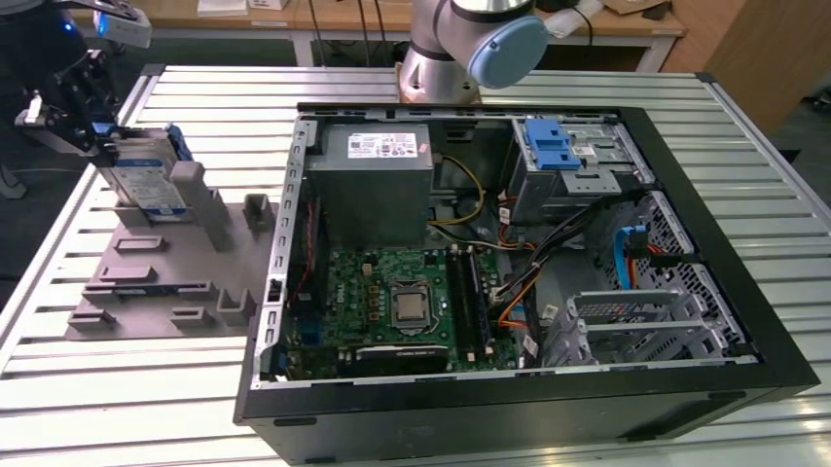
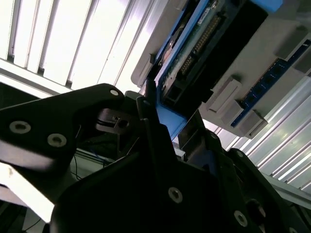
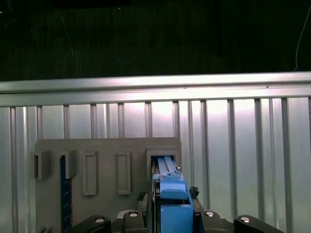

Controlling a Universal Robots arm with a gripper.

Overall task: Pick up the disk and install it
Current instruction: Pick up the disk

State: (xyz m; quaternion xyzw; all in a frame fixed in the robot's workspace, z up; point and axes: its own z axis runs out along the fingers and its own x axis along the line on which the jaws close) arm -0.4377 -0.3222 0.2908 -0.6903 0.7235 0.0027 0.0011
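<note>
The gripper (image 1: 93, 131) grips the top end of the disk (image 1: 150, 185), which stands upright directly beneath it in the fixture's (image 1: 169, 292) corner slot.

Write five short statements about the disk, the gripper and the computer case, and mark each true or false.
1. The disk stands on edge in the grey fixture. True.
2. The disk sits in a drive bay inside the computer case. False: it is outside the case, at the fixture.
3. The gripper is at the disk's upper end. True.
4. The case's side panel is on. False: the case is open and its motherboard shows.
5. The fixture lies on the exterior view's right of the case. False: it lies on that view's left.
</note>
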